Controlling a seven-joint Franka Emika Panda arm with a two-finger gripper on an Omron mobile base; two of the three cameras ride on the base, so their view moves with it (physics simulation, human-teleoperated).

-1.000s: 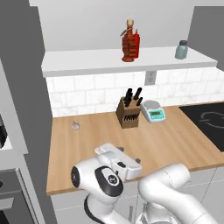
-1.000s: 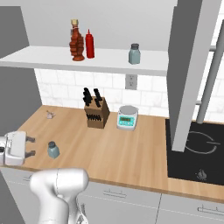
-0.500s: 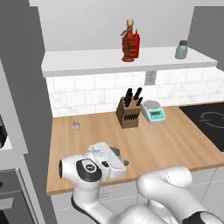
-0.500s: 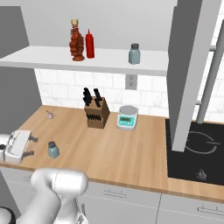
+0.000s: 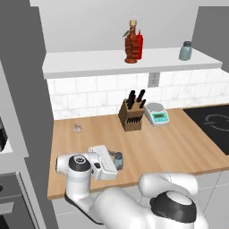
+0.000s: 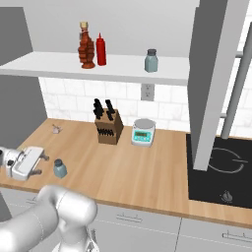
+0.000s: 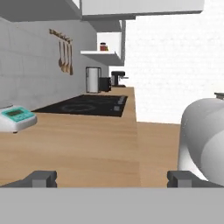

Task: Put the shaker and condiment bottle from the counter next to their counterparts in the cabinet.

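shaker [image 5: 118, 160]: upright on the bench [image 5: 179, 143], lower left, just beside the pincer [image 5: 112, 162]
pincer: released, nothing held
cabinet [image 6: 59, 66]: upper frame, condiment bottle [image 6: 86, 45] beside red squeeze bottle [image 6: 101, 49]; greener shaker [image 6: 151, 60] apart

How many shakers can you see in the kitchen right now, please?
2: one shaker on the counter near its front edge, beside the tool; the other up on the shelf, right of the bottles.
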